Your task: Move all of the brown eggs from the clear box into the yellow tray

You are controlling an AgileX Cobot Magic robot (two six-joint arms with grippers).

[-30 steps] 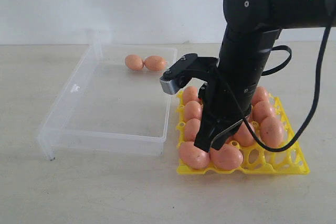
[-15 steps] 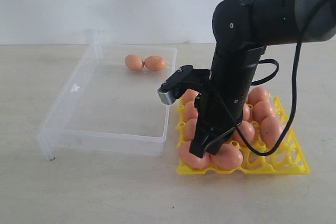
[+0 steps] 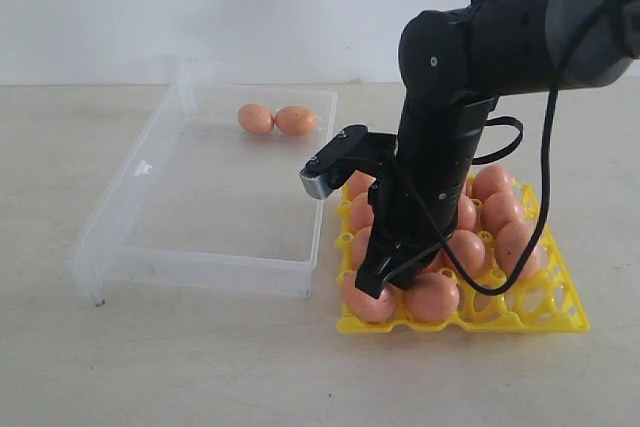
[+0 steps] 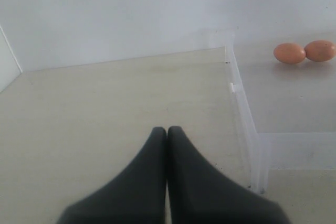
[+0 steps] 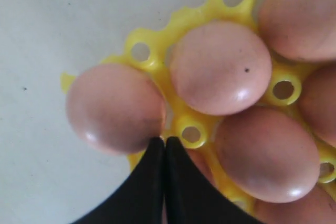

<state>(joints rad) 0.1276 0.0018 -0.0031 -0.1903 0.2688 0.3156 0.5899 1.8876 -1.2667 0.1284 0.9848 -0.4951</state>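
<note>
The left claw (image 4: 167, 129) hangs over the bare table (image 3: 200, 367) just left of the clear box (image 3: 120, 217), its two fingers pressed together on nothing. Two brown eggs (image 3: 256, 119) lie flat at the far side of the box. They touch end to end, and their long axes run in one line from left to right.

The yellow tray (image 3: 560, 322) sits close against the box's right wall. About ten eggs show in its cups, and the black arm (image 3: 440, 177) hides the rest. The two front-left eggs lie more on their sides, while those further right stand nearer on end. Two front cups on the right show bare lattice.

The right claw (image 3: 372, 287) points down at the front-left corner, its fingers closed tight on nothing. Its tip is between the two front eggs.
</note>
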